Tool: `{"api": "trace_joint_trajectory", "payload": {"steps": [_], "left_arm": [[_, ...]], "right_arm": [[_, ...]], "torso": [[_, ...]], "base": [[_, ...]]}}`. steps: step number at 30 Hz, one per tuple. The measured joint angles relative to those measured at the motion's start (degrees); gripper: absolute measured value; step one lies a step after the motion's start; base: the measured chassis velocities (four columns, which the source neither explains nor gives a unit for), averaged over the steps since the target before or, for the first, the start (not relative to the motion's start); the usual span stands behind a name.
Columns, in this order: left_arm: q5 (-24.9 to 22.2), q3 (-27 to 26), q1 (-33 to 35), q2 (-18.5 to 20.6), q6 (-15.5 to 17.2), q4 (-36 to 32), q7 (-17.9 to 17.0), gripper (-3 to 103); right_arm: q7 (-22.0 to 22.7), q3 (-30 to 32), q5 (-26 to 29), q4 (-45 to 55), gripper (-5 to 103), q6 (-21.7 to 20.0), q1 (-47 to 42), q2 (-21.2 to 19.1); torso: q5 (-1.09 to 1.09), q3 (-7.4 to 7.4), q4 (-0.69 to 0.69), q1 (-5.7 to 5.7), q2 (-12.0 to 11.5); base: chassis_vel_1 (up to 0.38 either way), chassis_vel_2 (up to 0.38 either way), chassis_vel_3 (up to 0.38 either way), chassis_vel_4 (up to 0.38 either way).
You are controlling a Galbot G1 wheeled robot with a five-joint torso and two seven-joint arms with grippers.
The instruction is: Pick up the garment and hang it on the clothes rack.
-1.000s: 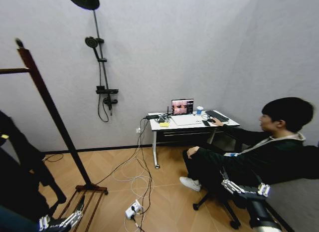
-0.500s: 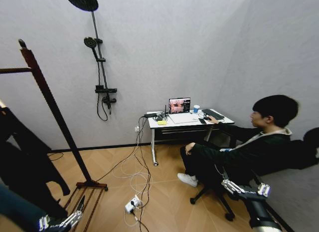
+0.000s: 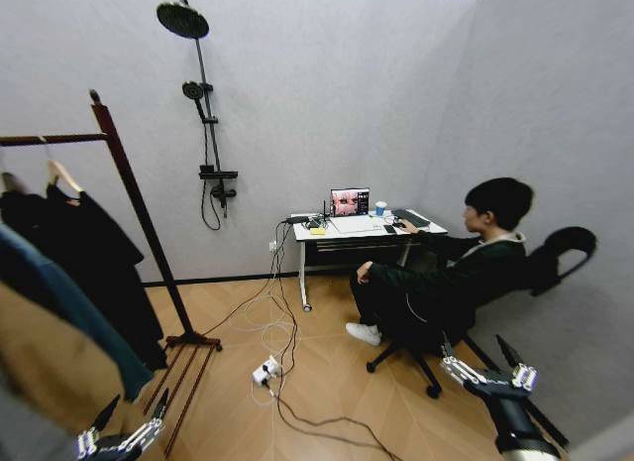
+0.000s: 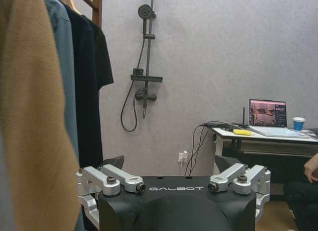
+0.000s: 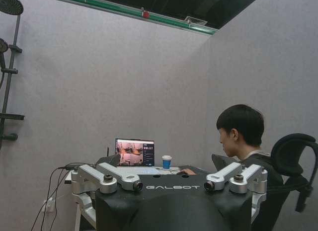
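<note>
The clothes rack (image 3: 139,218) stands at the left of the head view, dark reddish-brown, with a knob-topped post, a horizontal bar and a slatted base (image 3: 183,387). A black piece of clothing (image 3: 84,253) hangs from its bar on a light wooden hanger (image 3: 61,172). The left wrist view shows it edge-on with a short sleeve (image 4: 103,57). Its chest is hidden, so I cannot tell whether it is the garment. My left gripper (image 3: 134,411) is low beside the rack base, open and empty. My right gripper (image 3: 475,347) is low at the right, open and empty.
Blue (image 3: 69,312) and tan (image 3: 45,372) clothes hang on the rack closest to me. A person sits on an office chair (image 3: 555,258) at a white desk (image 3: 362,231) with a laptop. Cables and a power strip (image 3: 263,370) lie on the wooden floor. A shower fixture (image 3: 208,114) is on the back wall.
The whole head view has shifted: the camera has moved. More of the rack's bar, the hanger and the blue and tan clothes has come into view. Both grippers stay low and open.
</note>
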Motion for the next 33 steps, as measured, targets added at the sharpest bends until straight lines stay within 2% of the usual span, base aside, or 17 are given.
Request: {"api": "trace_joint_trajectory", "payload": {"steps": [1,2,6,9,11,12,14,16,17,18,19,23,25,28,29,31,33], "left_arm": [[0.0,0.0,0.0,0.0,0.0,0.0,0.0,100],[0.0,-0.01,0.0,0.0,0.0,-0.01,-0.01,100],[0.0,0.0,0.0,0.0,0.0,0.0,-0.03,100],[0.0,0.0,0.0,0.0,0.0,-0.01,-0.01,100],[0.0,0.0,0.0,0.0,0.0,0.0,0.01,100],[0.0,0.0,0.0,0.0,0.0,0.0,0.01,100],[0.0,0.0,0.0,0.0,-0.01,0.0,0.01,100],[0.0,-0.02,0.0,0.01,0.0,0.0,-0.03,100],[0.0,0.0,-0.01,0.0,0.0,0.0,0.0,100],[0.0,0.0,-0.01,0.0,0.0,0.0,0.0,100],[0.0,-0.01,-0.01,0.01,0.0,-0.01,-0.01,100],[0.0,0.0,0.0,0.0,0.0,0.0,-0.01,100],[0.0,0.0,-0.01,0.0,0.0,-0.01,-0.01,100],[0.0,-0.01,0.0,0.0,0.0,0.0,-0.03,100],[0.0,-0.01,-0.01,0.0,0.0,-0.01,-0.01,100],[0.0,0.0,0.0,0.0,0.0,-0.01,0.01,100],[0.0,-0.01,0.0,0.0,0.0,0.0,-0.03,100]], "right_arm": [[0.0,0.0,0.0,0.0,100,0.0,0.0,0.0],[0.0,0.0,0.0,-0.01,100,-0.01,0.0,0.0],[0.0,0.0,0.0,0.01,100,0.0,0.0,0.0],[0.0,0.0,0.0,-0.01,100,-0.01,0.01,0.0],[-0.01,0.0,0.0,0.01,100,0.0,0.0,0.0],[-0.01,0.0,0.0,0.01,100,0.0,0.0,0.0],[0.0,0.01,0.0,-0.01,100,-0.01,0.01,0.0],[-0.01,0.0,0.0,0.0,100,0.0,0.0,0.0],[-0.01,0.0,0.0,0.01,100,0.0,0.01,0.0],[-0.01,0.0,0.0,0.01,100,0.0,0.01,0.0],[-0.01,-0.01,0.01,-0.01,100,-0.01,0.01,0.0],[0.0,0.01,0.0,0.01,100,0.0,0.01,0.0],[-0.01,0.0,0.0,-0.01,100,0.0,0.01,0.0],[-0.01,-0.01,0.0,0.01,100,0.0,0.0,0.0],[-0.01,0.0,0.0,0.0,100,0.0,0.0,0.01],[0.0,0.0,0.01,-0.01,100,-0.01,0.01,0.0],[-0.01,0.0,0.0,0.0,100,0.0,-0.01,0.0]], "torso": [[0.0,0.0,0.0,0.0,0.0],[0.16,0.0,-0.01,0.0,0.0],[0.02,-0.01,-0.01,-0.01,0.01],[0.16,0.02,0.0,0.01,-0.01],[-0.03,0.01,0.0,0.03,-0.01],[-0.03,0.01,0.0,0.03,-0.01],[0.15,0.02,0.0,0.02,-0.01],[0.1,0.02,-0.01,0.05,-0.02],[-0.03,0.01,0.0,0.03,-0.01],[-0.03,0.01,0.0,0.03,-0.01],[0.16,0.0,-0.01,0.01,0.0],[-0.02,0.01,0.0,0.03,-0.01],[0.15,0.02,-0.01,0.02,-0.02],[-0.01,0.01,0.0,0.03,-0.01],[0.11,0.0,-0.01,0.0,0.0],[0.16,0.01,-0.01,0.02,-0.01],[0.02,-0.03,0.01,-0.03,0.03]], "base": [[0.384,-0.392,-0.326,0.358],[0.418,-0.363,-0.384,0.358],[0.38,-0.36,-0.378,0.367],[0.359,-0.352,-0.363,0.346],[0.347,-0.366,-0.349,0.351],[0.302,-0.366,-0.349,0.344],[0.361,-0.33,-0.362,0.336],[0.357,-0.344,-0.317,0.409],[0.335,-0.35,-0.317,0.337],[0.335,-0.35,-0.317,0.337],[0.335,-0.332,-0.333,0.337],[0.349,-0.355,-0.369,0.381],[0.359,-0.341,-0.374,0.33],[0.354,-0.361,-0.35,0.354],[0.362,-0.324,-0.309,0.371],[0.362,-0.298,-0.334,0.339],[0.233,-0.263,-0.236,0.301]]}}
